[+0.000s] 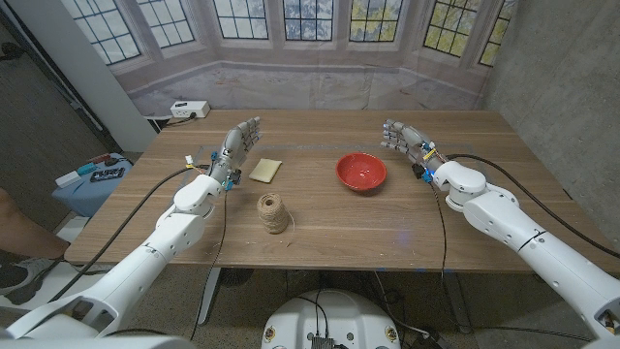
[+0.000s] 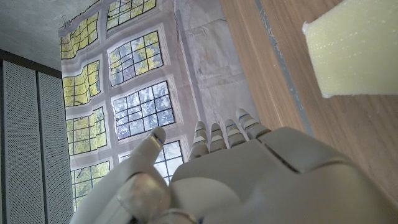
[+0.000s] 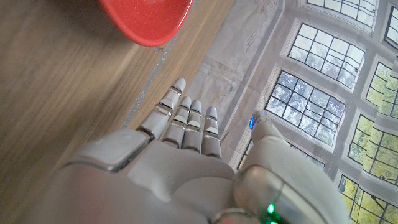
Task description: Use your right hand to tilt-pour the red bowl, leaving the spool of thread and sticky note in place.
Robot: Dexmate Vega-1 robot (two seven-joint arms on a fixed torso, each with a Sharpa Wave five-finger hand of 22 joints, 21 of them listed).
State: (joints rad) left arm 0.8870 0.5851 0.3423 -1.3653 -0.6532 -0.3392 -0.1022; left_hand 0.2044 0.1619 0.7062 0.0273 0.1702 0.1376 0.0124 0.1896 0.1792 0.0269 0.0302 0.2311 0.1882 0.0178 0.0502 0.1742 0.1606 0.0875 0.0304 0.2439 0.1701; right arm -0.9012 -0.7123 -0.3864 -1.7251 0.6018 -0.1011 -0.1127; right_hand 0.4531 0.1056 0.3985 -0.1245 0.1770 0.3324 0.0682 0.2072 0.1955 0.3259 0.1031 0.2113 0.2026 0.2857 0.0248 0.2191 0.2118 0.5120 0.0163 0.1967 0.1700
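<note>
The red bowl (image 1: 361, 172) stands upright on the wooden table (image 1: 329, 228), right of centre; its rim (image 3: 147, 18) also shows in the right wrist view. My right hand (image 1: 405, 138) hovers just right of and behind the bowl, fingers apart and holding nothing, with its back (image 3: 186, 168) near the camera. A spool of thread (image 1: 274, 212) stands in the table's middle front. The pale yellow sticky note (image 1: 265, 170) lies behind it, and it appears again as the sticky note (image 2: 354, 50). My left hand (image 1: 237, 142) is raised left of the note, fingers extended, empty.
A white power strip (image 1: 189, 109) sits on the table's back left corner. A blue box (image 1: 92, 184) stands to the left of the table. Windows and a grey wall lie beyond the far edge.
</note>
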